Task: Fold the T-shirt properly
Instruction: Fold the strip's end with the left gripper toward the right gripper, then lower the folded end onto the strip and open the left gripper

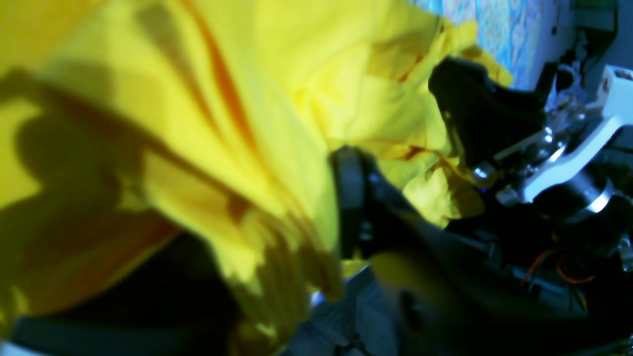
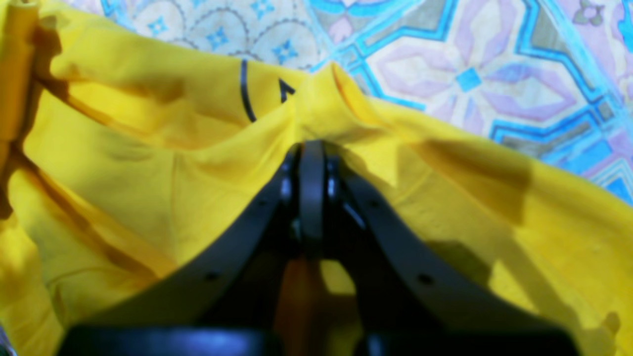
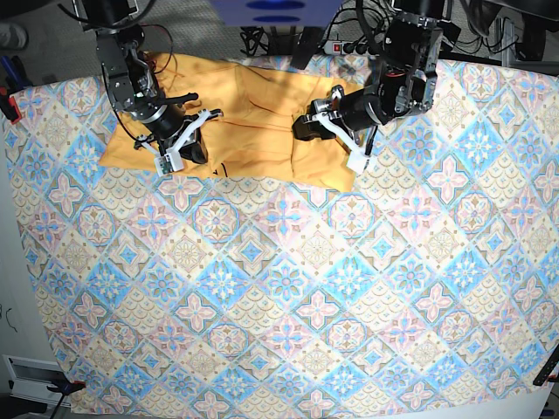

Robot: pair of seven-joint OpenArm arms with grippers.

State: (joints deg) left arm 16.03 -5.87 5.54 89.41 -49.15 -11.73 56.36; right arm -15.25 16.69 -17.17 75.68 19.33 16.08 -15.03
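Two grippers work the T-shirt (image 3: 244, 122), which lies bunched at the far edge of the tile-patterned cloth (image 3: 288, 297), spread between the arms and not yet squared into any fold. The right gripper (image 2: 312, 148), at the left of the base view, has its jaws together with a ridge of yellow fabric pinched up at the tips, near a dark curved mark on the shirt. The left gripper (image 3: 307, 125), at the right of the base view, sits in the rumpled right side of the shirt; its wrist view is blurred and crowded with cloth, and though its jaws are slightly apart, I cannot tell whether they are opening or holding fabric. The main risk, as I judge it, is uneven tension: if only one side holds when the arms move, the shirt would drag sideways and crease instead of folding cleanly. A pinch that catches several layers, or the patterned cloth beneath, would pull everything askew.
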